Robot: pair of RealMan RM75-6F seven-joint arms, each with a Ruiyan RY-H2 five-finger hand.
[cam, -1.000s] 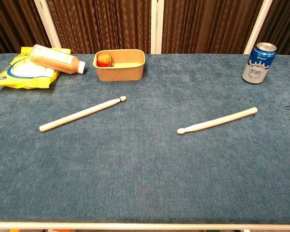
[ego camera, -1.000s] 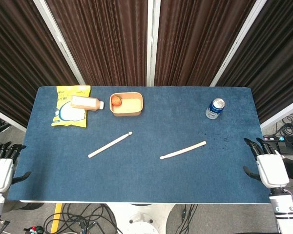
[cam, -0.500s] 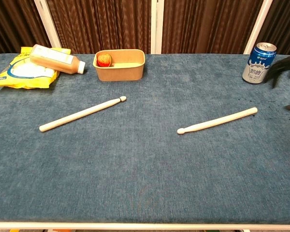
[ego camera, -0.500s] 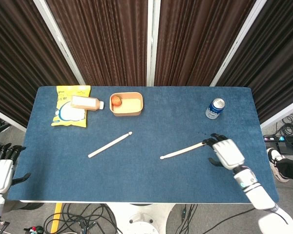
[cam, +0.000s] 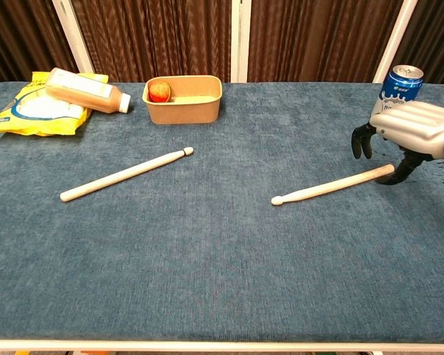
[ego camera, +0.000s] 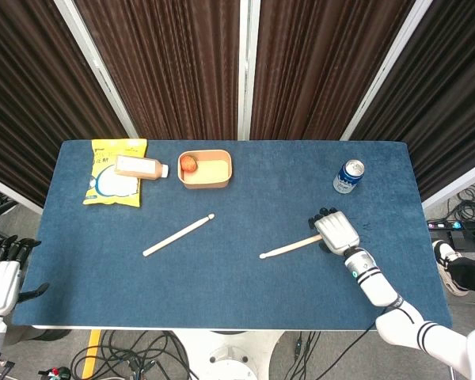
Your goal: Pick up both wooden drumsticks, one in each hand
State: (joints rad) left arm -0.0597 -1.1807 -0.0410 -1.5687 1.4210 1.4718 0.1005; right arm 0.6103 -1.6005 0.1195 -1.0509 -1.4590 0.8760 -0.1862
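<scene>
Two pale wooden drumsticks lie flat on the blue table (ego camera: 237,301). The left drumstick (ego camera: 178,234) (cam: 126,174) lies slanted at centre-left, with no hand near it. The right drumstick (ego camera: 289,248) (cam: 333,185) lies at centre-right. My right hand (ego camera: 336,229) (cam: 411,126) hovers palm down over that stick's thick end, its fingers curved downward and apart, holding nothing. Its thumb sits just beside the stick's end in the chest view. My left hand (ego camera: 0,277) hangs off the table's near left corner with its fingers spread and empty.
A blue drink can (ego camera: 348,176) (cam: 397,95) stands just behind my right hand. At the back left are a yellow snack bag (ego camera: 115,172), a brown bottle (ego camera: 140,166) lying on it, and a tan box (ego camera: 207,169) with an apple (ego camera: 188,164).
My right hand came in from the table's right edge and now covers the right drumstick's thick end. My left hand and both drumsticks stayed where they were.
</scene>
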